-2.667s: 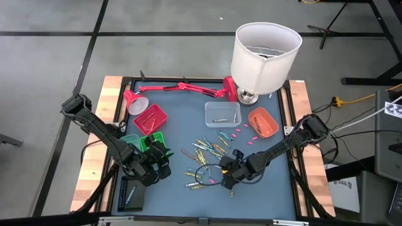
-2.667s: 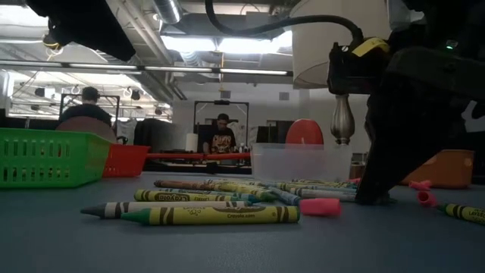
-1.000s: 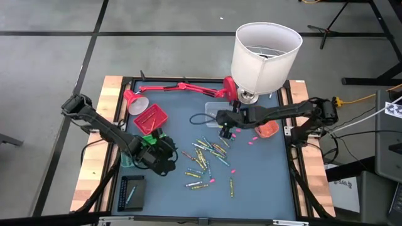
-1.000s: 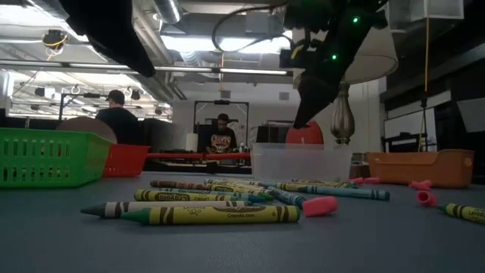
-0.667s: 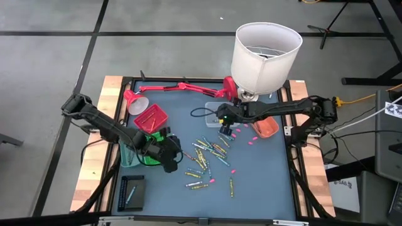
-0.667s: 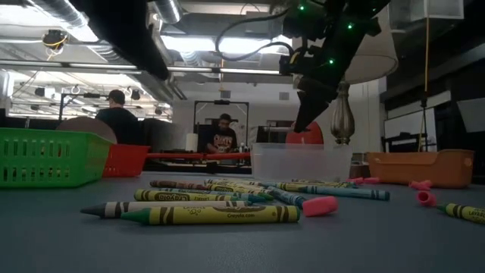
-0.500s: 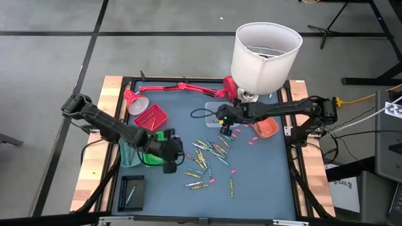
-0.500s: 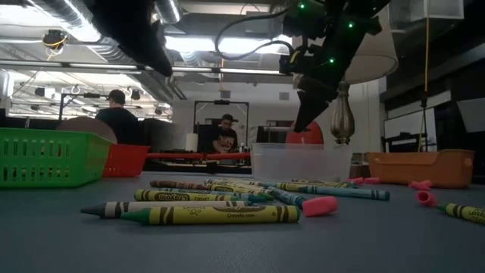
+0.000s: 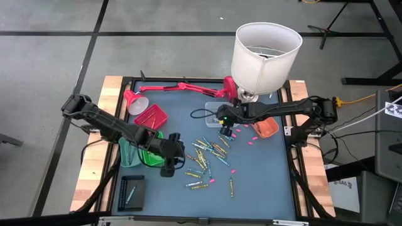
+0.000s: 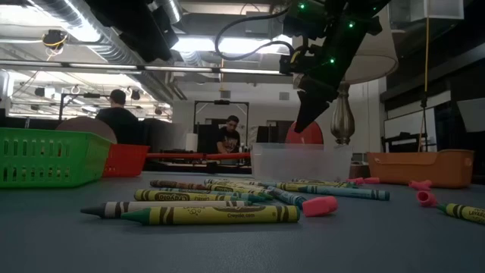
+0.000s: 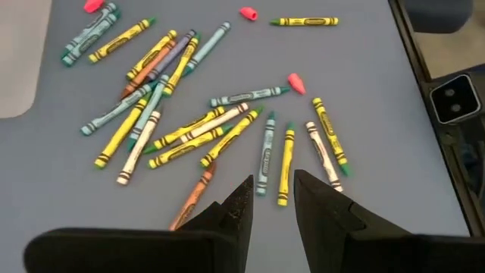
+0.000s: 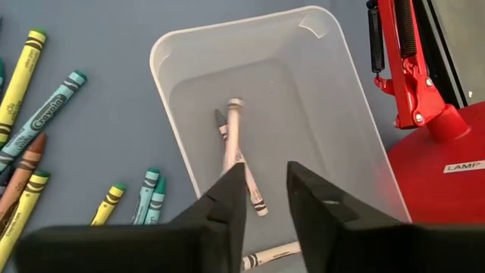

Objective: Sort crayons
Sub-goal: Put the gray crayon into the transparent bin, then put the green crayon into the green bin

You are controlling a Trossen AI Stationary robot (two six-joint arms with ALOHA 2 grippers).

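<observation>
Several crayons (image 9: 207, 154) in yellow, green, blue, orange and white lie loose on the blue-grey mat at the table's middle, also seen in the left wrist view (image 11: 189, 125). My left gripper (image 11: 271, 189) hovers open and empty above the near-left edge of that scatter (image 9: 169, 164). My right gripper (image 12: 265, 182) is open and empty above the clear tray (image 12: 333, 114), seen high over it in the low view (image 10: 305, 117). A white crayon (image 12: 233, 140) and a grey one lie flat on that tray's floor.
A green tray (image 9: 149, 156) and a red tray (image 9: 151, 117) sit at the left, an orange tray (image 9: 264, 122) at the right, a black tray (image 9: 130, 193) at the near left. A white-shaded lamp (image 9: 266, 53) and a red desk lamp (image 9: 182, 88) stand at the far edge. Pink bits (image 9: 250, 140) dot the mat.
My left gripper has swung from over the green tray toward the table's right, up to the crayon scatter, turning its wrist as it went. My right gripper has risen from low over the crayon scatter to above the clear tray.
</observation>
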